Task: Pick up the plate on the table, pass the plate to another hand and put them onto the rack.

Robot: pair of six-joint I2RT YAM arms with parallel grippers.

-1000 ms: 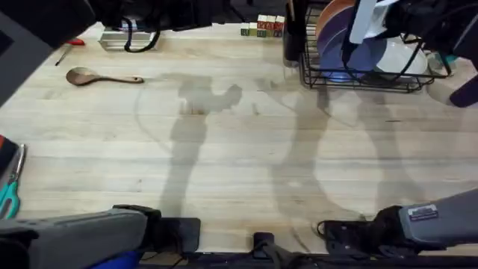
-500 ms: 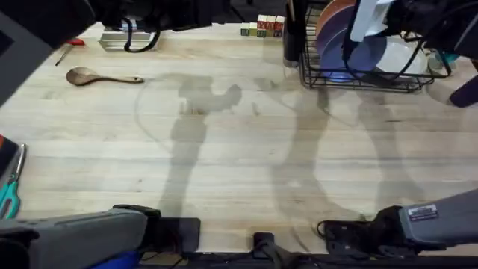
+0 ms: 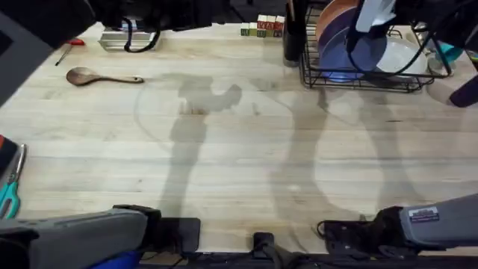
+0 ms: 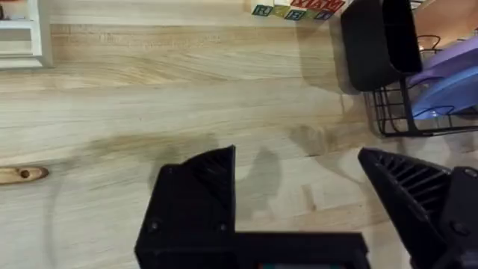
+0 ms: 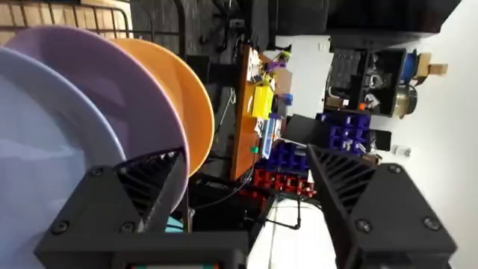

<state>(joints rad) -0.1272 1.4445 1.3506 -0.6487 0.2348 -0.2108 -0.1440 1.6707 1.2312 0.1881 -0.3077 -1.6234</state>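
You are looking at the plate, a round, glossy lavender disc with a smooth raised rim, standing on edge in the rack at the far right of the table. In the right wrist view it is sitting between an orange plate and a paler blue plate, both upright beside it. In the left wrist view its lavender edge is showing above the black wire of the rack. The right gripper is hovering at the rack with its fingers spread apart and nothing between them. The left gripper is hanging over bare table, fingers parted and gripping nothing.
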